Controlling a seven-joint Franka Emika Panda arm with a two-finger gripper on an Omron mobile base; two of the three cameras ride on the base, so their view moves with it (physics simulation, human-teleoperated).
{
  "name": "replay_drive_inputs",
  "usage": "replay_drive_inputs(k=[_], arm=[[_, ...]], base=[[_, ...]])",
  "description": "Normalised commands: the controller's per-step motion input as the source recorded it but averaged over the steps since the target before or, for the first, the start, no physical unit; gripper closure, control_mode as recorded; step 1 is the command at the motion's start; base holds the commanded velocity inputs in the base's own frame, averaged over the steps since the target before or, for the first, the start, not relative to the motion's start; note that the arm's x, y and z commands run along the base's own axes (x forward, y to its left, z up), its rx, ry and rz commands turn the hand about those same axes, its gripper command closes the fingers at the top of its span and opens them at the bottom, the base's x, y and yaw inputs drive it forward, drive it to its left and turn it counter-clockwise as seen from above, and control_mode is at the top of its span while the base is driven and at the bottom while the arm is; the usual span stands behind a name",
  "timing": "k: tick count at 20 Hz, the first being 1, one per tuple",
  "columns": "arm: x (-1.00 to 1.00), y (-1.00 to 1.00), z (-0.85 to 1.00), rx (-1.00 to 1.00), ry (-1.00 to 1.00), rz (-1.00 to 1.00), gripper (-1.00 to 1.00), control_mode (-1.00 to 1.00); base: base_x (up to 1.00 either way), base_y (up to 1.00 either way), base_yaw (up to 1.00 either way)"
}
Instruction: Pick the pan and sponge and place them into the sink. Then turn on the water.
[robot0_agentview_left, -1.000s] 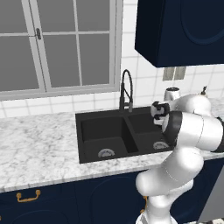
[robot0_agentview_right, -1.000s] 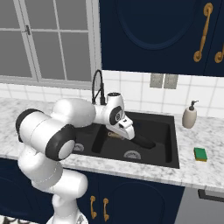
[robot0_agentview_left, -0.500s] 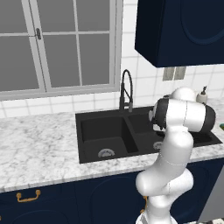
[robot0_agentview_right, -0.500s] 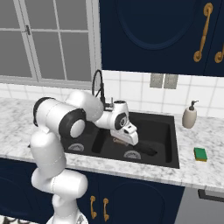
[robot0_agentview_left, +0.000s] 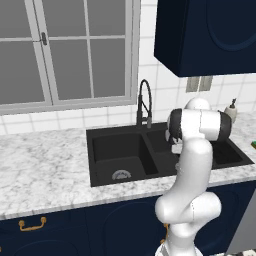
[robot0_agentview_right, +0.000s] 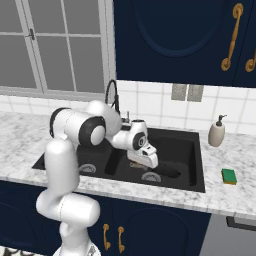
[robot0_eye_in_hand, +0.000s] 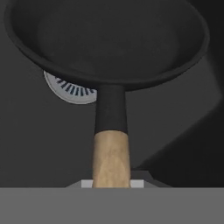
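Observation:
The black pan (robot0_eye_in_hand: 109, 39) hangs over the right basin of the black sink (robot0_agentview_right: 200, 165), its wooden handle (robot0_eye_in_hand: 111, 157) running back into my hand. My gripper (robot0_agentview_right: 149, 161) is shut on that handle, low inside the basin, with the pan's dark bowl (robot0_agentview_right: 167, 172) just beyond it. A round silver drain (robot0_eye_in_hand: 70, 89) shows under the pan's rim. The green-and-yellow sponge (robot0_agentview_right: 229, 176) lies on the marble counter right of the sink, and it peeks in at the right edge of the left base view as the sponge (robot0_agentview_left: 252, 144). No stream runs from the black arched faucet (robot0_agentview_right: 112, 95).
A beige soap dispenser (robot0_agentview_right: 216, 132) stands at the back right of the sink, near the tiled wall. The faucet (robot0_agentview_left: 144, 102) rises behind the divider. The left basin (robot0_agentview_left: 117, 157) holds nothing but its drain. Dark cabinets hang overhead, and a window is at the left.
The arm has swung the hand lower and to the right, carrying the pan deeper into the right basin. The grip on the handle has stayed the same.

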Motion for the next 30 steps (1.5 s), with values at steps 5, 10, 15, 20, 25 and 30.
replay_drive_inputs(k=[5,10,15,20,25,30], arm=[[0.44,-0.14,-0.26,0.00,-0.02,0.00,1.00,-1.00],[0.28,-0.04,-0.27,0.00,0.00,0.00,1.00,-1.00],[0.15,0.16,-0.38,0.00,0.00,-0.04,1.00,-1.00],[0.09,0.21,-0.14,0.02,0.00,-0.15,1.00,-1.00],[0.08,0.03,-0.02,0.00,0.00,-0.04,1.00,-1.00],[0.01,0.00,0.00,0.00,0.00,0.00,1.00,-1.00]], base=[[0.00,0.00,0.00],[0.00,0.00,0.00],[0.00,0.00,0.00],[0.00,0.00,0.00],[0.00,0.00,0.00],[0.00,0.00,0.00]])
